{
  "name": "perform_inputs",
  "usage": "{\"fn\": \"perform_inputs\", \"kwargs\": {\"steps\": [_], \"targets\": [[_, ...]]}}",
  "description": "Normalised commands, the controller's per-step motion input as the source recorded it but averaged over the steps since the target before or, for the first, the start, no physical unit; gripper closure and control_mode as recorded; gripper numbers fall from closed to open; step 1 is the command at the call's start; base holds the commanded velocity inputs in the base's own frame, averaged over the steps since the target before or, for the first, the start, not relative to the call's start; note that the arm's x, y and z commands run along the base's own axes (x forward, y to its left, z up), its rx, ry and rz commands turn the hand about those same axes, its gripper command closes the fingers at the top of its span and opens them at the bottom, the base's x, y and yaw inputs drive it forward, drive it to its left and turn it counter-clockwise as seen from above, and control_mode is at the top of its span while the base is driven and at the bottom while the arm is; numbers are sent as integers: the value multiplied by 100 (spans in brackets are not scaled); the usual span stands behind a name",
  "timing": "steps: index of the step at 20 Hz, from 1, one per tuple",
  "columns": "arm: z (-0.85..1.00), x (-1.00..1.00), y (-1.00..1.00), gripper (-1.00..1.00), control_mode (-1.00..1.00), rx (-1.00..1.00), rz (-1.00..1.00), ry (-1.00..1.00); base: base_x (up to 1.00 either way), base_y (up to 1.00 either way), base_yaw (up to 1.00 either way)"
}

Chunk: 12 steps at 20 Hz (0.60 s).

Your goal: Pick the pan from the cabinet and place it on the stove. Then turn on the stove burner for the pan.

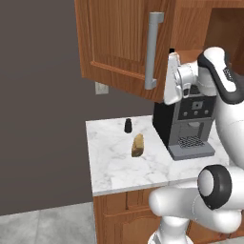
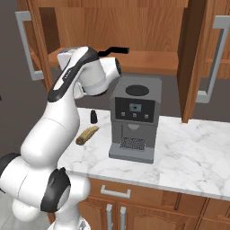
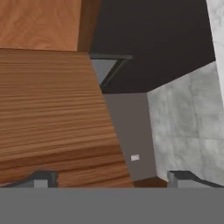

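The cabinet (image 2: 148,60) hangs above the counter with both doors swung open. On its shelf a bent black handle of the pan (image 2: 115,50) sticks out to the right from behind my arm; the steel body is hidden by the arm. My gripper (image 1: 172,52) is raised at the shelf's front edge, just right of the open left door (image 1: 119,38). In the hand view the gripper (image 3: 112,178) is open, with nothing between its wide-apart tips, facing a reddish wood surface (image 3: 52,109). The stove is out of view.
A dark coffee machine (image 2: 134,121) stands on the marble counter (image 2: 188,157) under the cabinet. Left of it lie a bread loaf (image 1: 137,145) and a small black shaker (image 1: 128,126). The right door's bar handle (image 2: 211,58) juts forward. Low wooden cabinets sit below.
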Motion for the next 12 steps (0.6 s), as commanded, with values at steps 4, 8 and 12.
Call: {"fn": "perform_inputs", "kwargs": {"steps": [4,8,12], "targets": [[0,-54,63,-100,-100,0,11,0,0,0,0],[0,-68,60,-100,-100,0,10,0,0,0,0],[0,-68,62,-100,-100,0,11,0,0,0,0]]}}
